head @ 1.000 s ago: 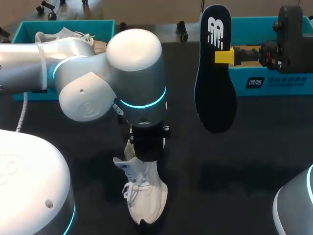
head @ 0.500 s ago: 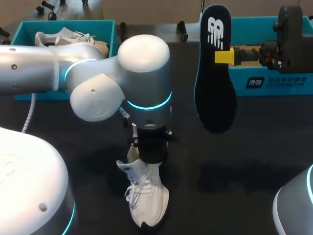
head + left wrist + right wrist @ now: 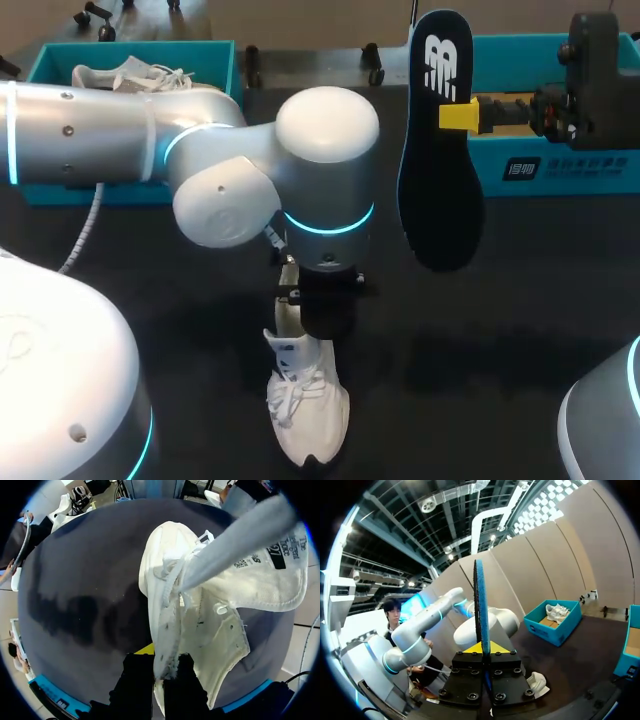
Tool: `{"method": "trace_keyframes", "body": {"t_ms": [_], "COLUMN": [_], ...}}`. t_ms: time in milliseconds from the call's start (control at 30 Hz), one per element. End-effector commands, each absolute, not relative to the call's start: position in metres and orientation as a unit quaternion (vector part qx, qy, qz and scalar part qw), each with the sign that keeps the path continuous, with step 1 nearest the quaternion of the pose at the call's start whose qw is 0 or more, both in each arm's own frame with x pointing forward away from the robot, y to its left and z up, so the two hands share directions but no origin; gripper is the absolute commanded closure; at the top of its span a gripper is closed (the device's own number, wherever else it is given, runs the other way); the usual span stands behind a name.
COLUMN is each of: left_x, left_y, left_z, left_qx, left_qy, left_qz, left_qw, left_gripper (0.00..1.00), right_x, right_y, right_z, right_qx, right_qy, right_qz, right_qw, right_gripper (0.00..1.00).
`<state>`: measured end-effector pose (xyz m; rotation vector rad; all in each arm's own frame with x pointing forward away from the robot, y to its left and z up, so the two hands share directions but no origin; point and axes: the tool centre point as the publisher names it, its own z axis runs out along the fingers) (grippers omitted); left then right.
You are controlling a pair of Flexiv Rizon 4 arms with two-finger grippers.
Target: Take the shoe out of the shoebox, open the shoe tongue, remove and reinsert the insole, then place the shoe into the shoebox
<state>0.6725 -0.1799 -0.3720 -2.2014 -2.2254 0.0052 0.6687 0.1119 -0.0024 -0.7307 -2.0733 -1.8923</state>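
White shoe [image 3: 305,410] with white laces on the black surface [image 3: 500,340]. Insole [image 3: 440,150] black with a white logo. Right pincer [image 3: 458,115] has yellow tips and a black body. Left shoebox [image 3: 215,50] and right shoebox [image 3: 580,165] both teal. Left arm [image 3: 200,150] silver with cyan light rings.

On the table [image 3: 500,330], shoe [image 3: 308,415] before shoebox [image 3: 140,46]; insole [image 3: 440,170] right.

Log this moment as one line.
left gripper: shut on shoe | shoe: on table | right gripper: shut on insole, held aloft
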Motion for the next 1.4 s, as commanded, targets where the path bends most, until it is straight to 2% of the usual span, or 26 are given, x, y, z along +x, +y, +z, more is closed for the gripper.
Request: {"method": "trace_keyframes", "body": {"t_ms": [33, 100, 233, 367, 500, 567, 867, 1400], "left_x": [0.677, 0.678, 0.680, 0.681, 0.683, 0.686, 0.701, 0.732], "left_y": [-0.187, -0.187, -0.187, -0.185, -0.181, -0.178, -0.156, -0.150], "left_z": [-0.381, -0.381, -0.379, -0.371, -0.348, -0.330, -0.250, -0.184], "left_qx": [-0.703, -0.702, -0.701, -0.699, -0.683, -0.672, -0.627, -0.576], "left_qy": [-0.712, -0.712, -0.713, -0.715, -0.727, -0.735, -0.736, -0.682], "left_qz": [-0.001, -0.001, 0.002, 0.006, 0.016, 0.027, 0.076, 0.226], "left_qw": [0.010, 0.009, -0.002, -0.025, -0.062, -0.090, -0.245, -0.391], "left_gripper": [0.75, 0.62, 0.52, 0.25, 0.14, 0.00, 0.00, 0.00], "right_x": [0.669, 0.669, 0.669, 0.669, 0.669, 0.669, 0.669, 0.669], "right_y": [0.113, 0.113, 0.113, 0.113, 0.113, 0.113, 0.113, 0.113], "right_z": [-0.003, -0.003, -0.003, -0.003, -0.003, -0.003, -0.003, -0.003], "right_qx": [-0.251, -0.251, -0.251, -0.251, -0.251, -0.251, -0.251, -0.251], "right_qy": [-0.710, -0.710, -0.710, -0.710, -0.710, -0.710, -0.710, -0.710], "right_qz": [-0.647, -0.647, -0.647, -0.647, -0.647, -0.647, -0.647, -0.647], "right_qw": [0.120, 0.120, 0.120, 0.120, 0.120, 0.120, 0.120, 0.120], "right_gripper": [1.00, 1.00, 1.00, 1.00, 1.00, 1.00, 1.00, 1.00]}}
